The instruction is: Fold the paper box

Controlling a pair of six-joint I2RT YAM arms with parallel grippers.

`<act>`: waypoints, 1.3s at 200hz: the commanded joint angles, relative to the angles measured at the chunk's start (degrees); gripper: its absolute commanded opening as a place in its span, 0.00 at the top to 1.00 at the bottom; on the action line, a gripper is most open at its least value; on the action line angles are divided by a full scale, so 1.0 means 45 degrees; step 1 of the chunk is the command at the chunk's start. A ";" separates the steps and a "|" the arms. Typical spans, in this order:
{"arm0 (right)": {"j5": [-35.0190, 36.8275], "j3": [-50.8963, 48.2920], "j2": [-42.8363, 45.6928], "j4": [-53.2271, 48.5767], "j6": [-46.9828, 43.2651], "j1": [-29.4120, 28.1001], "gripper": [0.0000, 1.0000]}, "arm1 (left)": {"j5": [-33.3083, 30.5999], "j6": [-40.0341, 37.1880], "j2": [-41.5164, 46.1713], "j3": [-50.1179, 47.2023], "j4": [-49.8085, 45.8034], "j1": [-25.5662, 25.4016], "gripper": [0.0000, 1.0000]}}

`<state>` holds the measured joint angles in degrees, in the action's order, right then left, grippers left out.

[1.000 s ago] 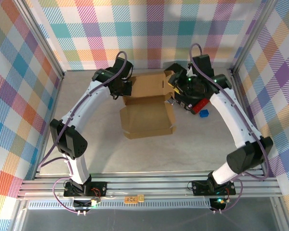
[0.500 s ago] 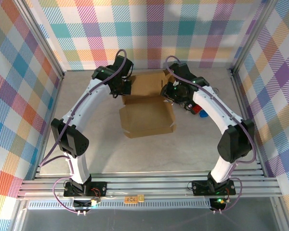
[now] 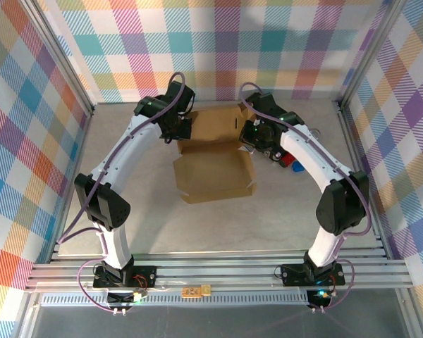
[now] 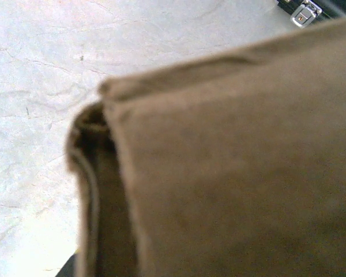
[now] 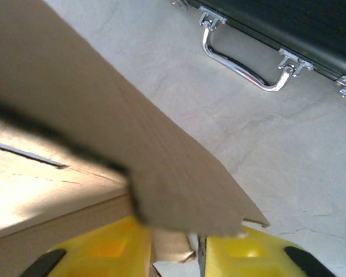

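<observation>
The left gripper (image 3: 179, 131), jaws together on cardboard that crowds its wrist camera, holds the 10 o'clock corner of the paper box (image 3: 216, 171). The right gripper (image 5: 174, 255) has its yellow fingers (image 5: 104, 251) narrowly apart around a flap at the 2 o'clock corner, and whether they pinch it cannot be told. The brown box lies open mid-table (image 3: 155, 218), its lid panel toward 12 o'clock between both grippers, with a black case (image 5: 288, 23) and its metal handle (image 5: 242, 64) just beside the right gripper at 3 o'clock.
</observation>
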<state>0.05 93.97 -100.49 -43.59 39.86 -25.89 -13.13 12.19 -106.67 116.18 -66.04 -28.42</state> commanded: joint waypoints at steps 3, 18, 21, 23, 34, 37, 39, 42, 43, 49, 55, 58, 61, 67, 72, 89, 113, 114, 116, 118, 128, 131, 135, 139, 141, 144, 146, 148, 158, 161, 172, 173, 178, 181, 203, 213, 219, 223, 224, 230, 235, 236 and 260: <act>-0.0525 0.0629 -0.0225 0.0106 -0.0068 0.0011 0.82 | -0.0025 0.0158 -0.0118 0.0413 -0.0228 -0.0012 1.00; -0.0511 0.0625 -0.0214 -0.0097 -0.0104 -0.0008 0.90 | -0.0017 0.0230 -0.0140 0.0442 -0.0227 -0.0011 1.00; -0.0483 0.0590 -0.0197 -0.0112 -0.0121 -0.0008 0.92 | -0.0021 0.0238 -0.0152 0.0465 -0.0236 -0.0011 1.00; -0.0472 0.0569 -0.0176 -0.0096 -0.0140 -0.0018 0.93 | -0.0015 0.0250 -0.0164 0.0484 -0.0244 -0.0011 1.00; -0.0314 0.0468 -0.0066 -0.0102 -0.0237 -0.0045 1.00 | -0.0018 0.0294 -0.0265 0.0626 -0.0331 -0.0011 1.00; -0.0279 0.0448 -0.0042 -0.0098 -0.0284 -0.0057 1.00 | -0.0014 0.0314 -0.0292 0.0669 -0.0357 -0.0014 1.00; -0.0260 0.0446 -0.0011 -0.0098 -0.0322 -0.0074 1.00 | 0.0002 0.0318 -0.0312 0.0691 -0.0376 -0.0012 1.00; -0.0190 0.0474 0.0019 -0.0081 -0.0388 -0.0100 1.00 | 0.0001 0.0336 -0.0344 0.0745 -0.0397 -0.0012 1.00; -0.0169 0.0489 0.0022 -0.0089 -0.0423 -0.0103 1.00 | -0.0006 0.0338 -0.0361 0.0764 -0.0409 -0.0012 1.00; -0.0034 0.0562 0.0018 -0.0116 -0.0631 -0.0204 1.00 | 0.0001 0.0349 -0.0420 0.0857 -0.0469 -0.0011 1.00; 0.0094 0.0696 -0.0011 -0.0232 -0.0840 -0.0301 1.00 | 0.0021 0.0376 -0.0491 0.0962 -0.0547 -0.0011 1.00; 0.0167 0.0779 -0.0028 -0.0268 -0.0948 -0.0372 1.00 | 0.0008 0.0392 -0.0521 0.1016 -0.0584 -0.0011 1.00; 0.0225 0.0885 -0.0079 -0.0331 -0.1059 -0.0437 1.00 | 0.0007 0.0407 -0.0556 0.1076 -0.0616 -0.0021 1.00; 0.0385 0.1061 -0.0153 -0.0477 -0.1335 -0.0579 1.00 | 0.0011 0.0424 -0.0631 0.1183 -0.0698 -0.0012 1.00; 0.0558 0.1219 -0.0234 -0.0604 -0.1530 -0.0720 1.00 | 0.0012 0.0450 -0.0710 0.1322 -0.0793 -0.0011 1.00; 0.1036 0.1592 -0.0485 -0.0853 -0.2183 -0.1243 1.00 | 0.0000 0.0519 -0.0966 0.1769 -0.1072 -0.0011 1.00; 0.1636 0.2152 -0.0882 -0.1099 -0.2990 -0.1969 1.00 | 0.0052 0.0547 -0.1113 0.2052 -0.1212 -0.0011 1.00; 0.1652 0.2187 -0.0907 -0.1116 -0.3023 -0.1994 1.00 | 0.0059 0.0531 -0.1116 0.2063 -0.1208 -0.0011 1.00; 0.1698 0.2253 -0.0950 -0.1148 -0.3087 -0.2028 1.00 | 0.0064 0.0548 -0.1118 0.2070 -0.1195 -0.0002 1.00; 0.1743 0.2313 -0.0999 -0.1176 -0.3142 -0.2091 1.00 | 0.0084 0.0548 -0.1119 0.2067 -0.1186 0.0006 1.00; 0.1951 0.2572 -0.1176 -0.1276 -0.3432 -0.2313 1.00 | 0.0129 0.0554 -0.1124 0.2063 -0.1184 0.0018 1.00; 0.2003 0.2632 -0.1211 -0.1314 -0.3491 -0.2345 1.00 | 0.0141 0.0554 -0.1108 0.2054 -0.1184 0.0031 1.00; 0.2068 0.2706 -0.1254 -0.1338 -0.3547 -0.2403 1.00 | 0.0155 0.0554 -0.1112 0.2053 -0.1184 0.0033 1.00; 0.2108 0.2754 -0.1277 -0.1354 -0.3581 -0.2437 1.00 | 0.0167 0.0554 -0.1098 0.2065 -0.1201 0.0050 1.00; 0.2130 0.2782 -0.1296 -0.1379 -0.3582 -0.2434 1.00 | 0.0179 0.0544 -0.1089 0.2071 -0.1203 0.0058 1.00; 0.2150 0.2803 -0.1302 -0.1386 -0.3583 -0.2431 1.00 | 0.0182 0.0550 -0.1096 0.2046 -0.1203 0.0066 1.00; 0.2164 0.2807 -0.1297 -0.1386 -0.3593 -0.2430 1.00 | 0.0197 0.0553 -0.1099 0.2066 -0.1203 0.0071 1.00; 0.2197 0.2803 -0.1286 -0.1396 -0.3591 -0.2430 1.00 | 0.0201 0.0554 -0.1099 0.2061 -0.1203 0.0073 1.00; 0.2289 0.2861 -0.1249 -0.1423 -0.3626 -0.2430 1.00 | 0.0214 0.0554 -0.1080 0.2053 -0.1193 0.0090 1.00; 0.2309 0.2876 -0.1232 -0.1425 -0.3655 -0.2430 1.00 | 0.0225 0.0554 -0.1065 0.2051 -0.1185 0.0087 1.00; 0.2305 0.2990 -0.1165 -0.1479 -0.3739 -0.2425 0.95 | 0.0257 0.0535 -0.1042 0.2024 -0.1174 0.0106 1.00; 0.2299 0.3007 -0.1155 -0.1482 -0.3759 -0.2428 0.94 | 0.0249 0.0534 -0.1032 0.2019 -0.1169 0.0115 1.00; 0.2283 0.3116 -0.1105 -0.1520 -0.3798 -0.2430 0.90 | 0.0260 0.0506 -0.1011 0.2000 -0.1147 0.0116 1.00; 0.2262 0.3174 -0.1060 -0.1533 -0.3825 -0.2430 0.87 | 0.0260 0.0497 -0.0993 0.1978 -0.1135 0.0117 1.00; 0.1808 0.3796 -0.0541 -0.1515 -0.4007 -0.2358 0.69 | 0.0412 0.0400 -0.0890 0.1810 -0.1004 0.0144 1.00; 0.1287 0.4091 -0.0140 -0.1398 -0.4140 -0.2214 0.61 | 0.0526 0.0361 -0.0866 0.1796 -0.0969 0.0165 1.00; 0.0855 0.4231 0.0151 -0.1302 -0.4202 -0.2082 0.56 | 0.0611 0.0359 -0.0863 0.1801 -0.0969 0.0181 1.00; 0.0543 0.4279 0.0360 -0.1185 -0.4225 -0.1958 0.53 | 0.0691 0.0356 -0.0855 0.1790 -0.0951 0.0186 1.00; 0.0392 0.4286 0.0408 -0.1149 -0.4227 -0.1921 0.52 | 0.0730 0.0357 -0.0860 0.1794 -0.0950 0.0195 1.00; -0.0350 0.4265 0.0732 -0.0903 -0.4231 -0.1627 0.47 | 0.0935 0.0359 -0.0863 0.1783 -0.0930 0.0222 1.00; -0.1192 0.4221 0.1026 -0.0675 -0.4152 -0.1327 0.44 | 0.1109 0.0359 -0.0874 0.1780 -0.0901 0.0256 1.00; -0.1266 0.4208 0.1073 -0.0630 -0.4141 -0.1254 0.43 | 0.1144 0.0368 -0.0879 0.1780 -0.0896 0.0259 1.00; -0.5533 0.3267 0.2330 0.0922 -0.2613 0.1182 0.33 | 0.2174 0.0527 -0.0933 0.1746 -0.0708 0.0379 1.00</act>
<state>-4.69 110.24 -97.41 -47.53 22.74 -30.70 -9.17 13.85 -111.07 123.92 -70.32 -27.18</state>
